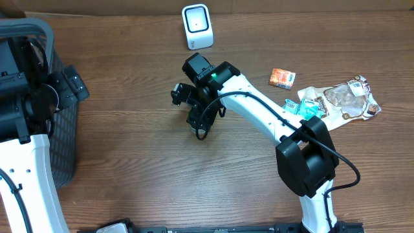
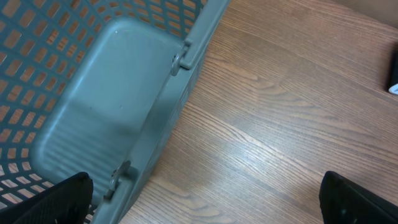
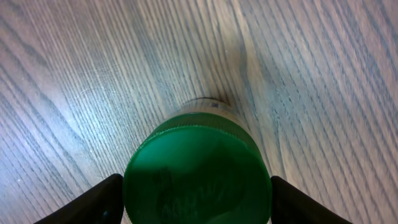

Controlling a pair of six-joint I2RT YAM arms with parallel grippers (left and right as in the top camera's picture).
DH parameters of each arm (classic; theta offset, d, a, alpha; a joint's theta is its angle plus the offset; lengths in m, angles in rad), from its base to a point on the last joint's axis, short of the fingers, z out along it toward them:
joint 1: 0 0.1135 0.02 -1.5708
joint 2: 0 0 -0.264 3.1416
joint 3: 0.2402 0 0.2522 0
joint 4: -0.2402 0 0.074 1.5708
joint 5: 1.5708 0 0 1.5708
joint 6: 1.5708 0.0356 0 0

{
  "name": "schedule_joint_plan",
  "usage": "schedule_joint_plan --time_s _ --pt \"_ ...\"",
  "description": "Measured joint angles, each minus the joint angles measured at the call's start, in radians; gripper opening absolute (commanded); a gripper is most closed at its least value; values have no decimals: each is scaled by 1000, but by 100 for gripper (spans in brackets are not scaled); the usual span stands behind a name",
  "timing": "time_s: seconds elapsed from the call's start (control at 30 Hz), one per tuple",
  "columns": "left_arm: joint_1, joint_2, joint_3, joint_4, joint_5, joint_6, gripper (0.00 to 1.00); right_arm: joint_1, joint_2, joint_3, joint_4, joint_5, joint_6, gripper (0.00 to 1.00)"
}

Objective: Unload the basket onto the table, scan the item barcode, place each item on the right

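Bottle (image 3: 205, 109) stood upright on the counter (image 3: 74, 74), near the centre, at 6 o'clock from the scanner (image 1: 197, 26). Overhead saw only a bit of it, since the right wrist covered the rest. The right wrist cam looked straight down on its green cap (image 3: 198, 171).

Right fingers (image 3: 99, 205) sat at 9 and 3 o'clock of the cap, apart and tight beside it. Couldn't tell whether they clamped it or only flanked it. Right arm (image 1: 259, 107) reached in from 5 o'clock of the counter toward the centre.

Left fingers (image 2: 53, 202) were spread wide and held nothing. They hung over the rim of the basket (image 2: 112, 93), which sat at 9 o'clock of the counter. The basket was grey with slotted walls. Left arm (image 1: 26, 162) stood at 8 o'clock, well apart from the bottle.

Scanner was white and upright at 12 o'clock, with its face toward the centre.

Other goods lay at 3 o'clock: orange box (image 1: 282, 78), teal packets (image 1: 303, 107) and snack bag (image 1: 346, 100). The packets touched the bag. The box lay apart, at 11 o'clock of them.
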State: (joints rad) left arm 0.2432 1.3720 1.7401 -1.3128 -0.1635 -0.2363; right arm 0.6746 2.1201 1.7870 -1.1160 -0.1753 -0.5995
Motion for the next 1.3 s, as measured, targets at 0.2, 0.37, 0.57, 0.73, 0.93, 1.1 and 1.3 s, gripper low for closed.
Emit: schedule_joint_plan --time_s 0.2,0.37,0.57,0.73,0.93,1.1,1.3 --pt "0 0 0 0 0 0 100 0 0 1 39 -10 103 90" --pt "0 0 0 0 0 0 100 -1 0 42 24 -11 362 100" --pt "0 0 0 0 0 0 100 -2 1 125 -27 7 794 100" --pt "0 0 0 0 0 0 100 8 5 120 -71 77 1044 100" --pt "0 0 0 0 0 0 100 48 19 75 -60 138 1136 100" --pt "0 0 0 0 0 0 100 56 34 62 -30 157 1161 88" --pt "0 0 0 0 0 0 100 54 34 20 -5 158 1172 73"
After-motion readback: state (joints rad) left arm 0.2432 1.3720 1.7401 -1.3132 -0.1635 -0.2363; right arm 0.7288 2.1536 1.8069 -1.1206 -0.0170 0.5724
